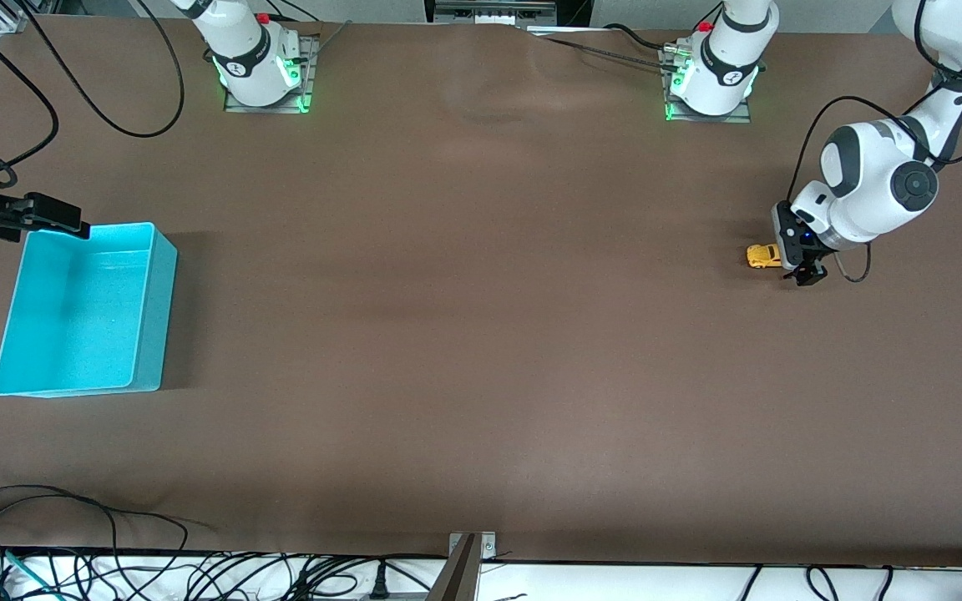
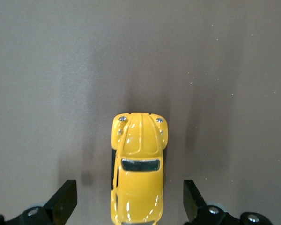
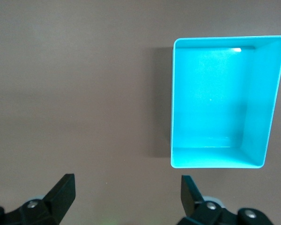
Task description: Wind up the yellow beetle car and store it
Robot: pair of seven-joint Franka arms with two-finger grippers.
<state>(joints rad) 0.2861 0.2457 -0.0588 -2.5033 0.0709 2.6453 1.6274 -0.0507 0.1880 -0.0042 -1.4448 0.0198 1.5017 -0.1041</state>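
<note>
A robotics lab: two arm bases [image 1: 262,63] bolted to a brown-covered table [image 1: 481,351]; loose cables [image 1: 72,568] trail along its edge.

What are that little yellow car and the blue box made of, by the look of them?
The yellow beetle car has a glossy painted shell with sharp highlights on hood and roof; that suits die-cast metal or hard plastic, and the look leaves it open. The turquoise bin looks like thin moulded plastic: one even colour, smooth walls, a soft sheen inside.
</note>
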